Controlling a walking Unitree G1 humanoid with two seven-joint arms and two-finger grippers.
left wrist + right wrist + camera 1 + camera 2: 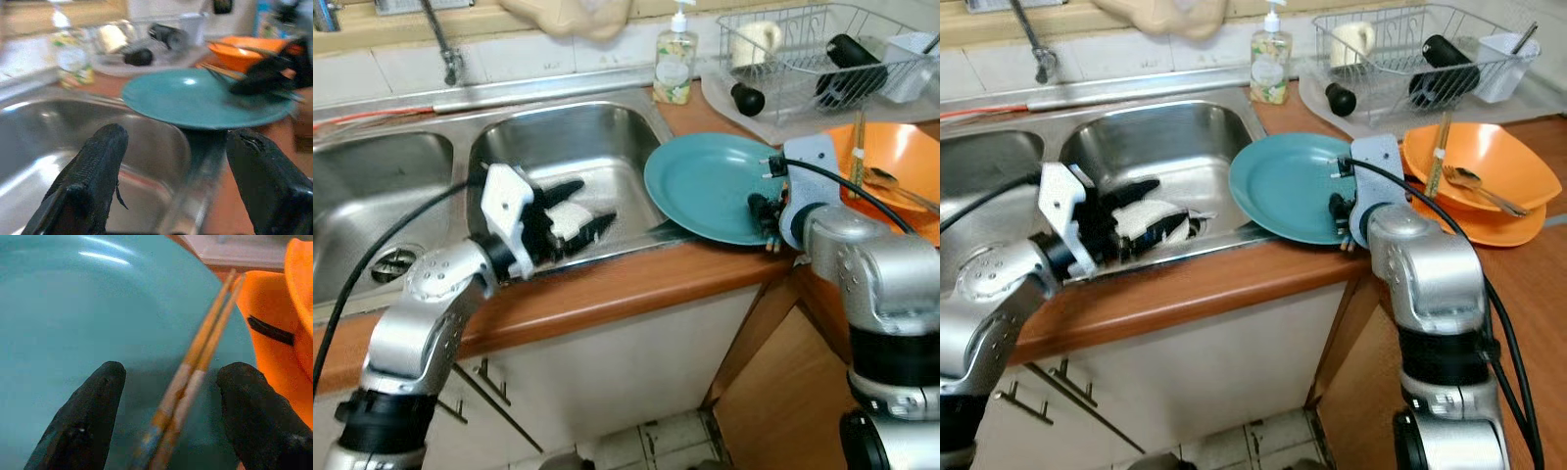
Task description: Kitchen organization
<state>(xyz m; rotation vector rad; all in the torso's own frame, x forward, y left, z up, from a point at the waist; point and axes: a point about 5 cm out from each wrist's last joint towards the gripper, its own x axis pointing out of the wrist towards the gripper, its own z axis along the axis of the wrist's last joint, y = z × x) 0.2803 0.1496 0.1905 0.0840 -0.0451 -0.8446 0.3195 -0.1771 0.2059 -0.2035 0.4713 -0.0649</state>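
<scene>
**Chopsticks on the teal plate, right gripper poised around them**

The landmark here is the teal plate (710, 186), which lies on the wooden bench (636, 279) with its near-left rim jutting over the corner of the steel sink (563, 147). That overhang probably leaves it easy to tip, so anything done on it calls for a light touch.

The right gripper (168, 418) hangs low over the plate's near-right part. In its wrist view the two black fingers stand apart, released, with a pair of wooden chopsticks (195, 367) running between them across the plate toward the orange bowls (1484, 176) just to the plate's right. The fingers straddle the chopsticks without pressing them, which looks like the set-up for a pinch; whether the sticks rest flat on the plate is hard to tell from so close.

The left gripper (573, 220) hovers over the sink just left of the plate, fingers spread and empty, likely waiting clear of the work.

Behind the plate stand a soap bottle (674, 61) and a wire dish rack (822, 54) holding cups and dark utensils, a plausible home for washed items.
</scene>
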